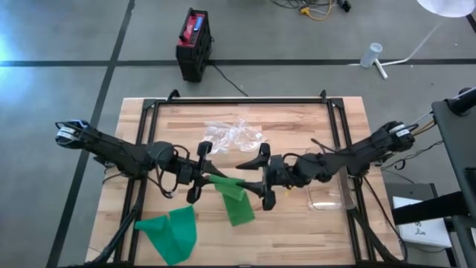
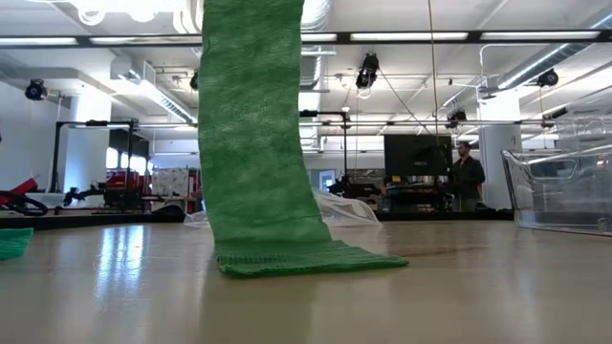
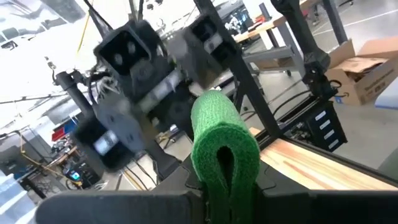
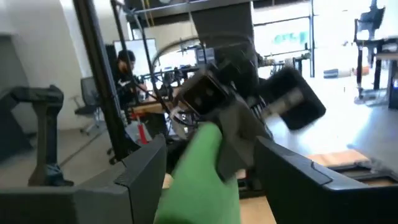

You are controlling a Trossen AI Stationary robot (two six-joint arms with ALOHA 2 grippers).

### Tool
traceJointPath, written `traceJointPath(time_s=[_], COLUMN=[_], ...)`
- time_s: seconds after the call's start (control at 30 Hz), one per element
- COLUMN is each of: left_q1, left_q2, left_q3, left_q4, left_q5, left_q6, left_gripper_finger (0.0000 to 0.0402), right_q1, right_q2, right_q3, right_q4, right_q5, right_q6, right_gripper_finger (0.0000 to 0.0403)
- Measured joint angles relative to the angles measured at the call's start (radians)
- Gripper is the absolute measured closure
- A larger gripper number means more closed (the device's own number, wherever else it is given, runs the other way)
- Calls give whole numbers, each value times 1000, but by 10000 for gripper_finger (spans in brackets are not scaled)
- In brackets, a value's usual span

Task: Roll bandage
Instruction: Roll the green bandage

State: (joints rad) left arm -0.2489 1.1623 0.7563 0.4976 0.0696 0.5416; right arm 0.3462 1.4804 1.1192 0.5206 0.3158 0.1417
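- Green bandage [image 1: 232, 195] held mid-air over the centre of the wooden surface [image 1: 297, 227], rolled end up between the arms, loose tail hanging to the boards.
- Left tool [image 1: 199, 173] clamped tight on the rolled end; right tool [image 1: 265, 177] facing it, fingers parted wide, gripping nothing.
- Mid-roll, apparently at a regrip between turns; next move likely calls for closing the right tool on the roll and winding on more tail.
- Second green piece [image 1: 169, 233] lying near the front edge; crumpled clear wrapper [image 1: 234, 137] behind; clear container [image 1: 327, 192] to the right.
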Motion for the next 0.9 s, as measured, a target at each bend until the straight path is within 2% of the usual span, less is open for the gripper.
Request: traceJointPath(time_s=[0.37,0.5,0.9], left_q1=[2,2,8], left_q2=[-13,-13,-13], left_q3=[0,0,0], left_q4=[0,2,2], left_q5=[-15,-56,-90], left_q6=[26,37,119], left_gripper_finger=[373,371,369], right_q1=[1,1,0], right_q2=[9,9,16], right_q3=[-102,-105,-101], right_q4=[167,165,157], right_q5=[0,0,2], right_q6=[198,258,334], right_gripper_finger=[189,195,200])
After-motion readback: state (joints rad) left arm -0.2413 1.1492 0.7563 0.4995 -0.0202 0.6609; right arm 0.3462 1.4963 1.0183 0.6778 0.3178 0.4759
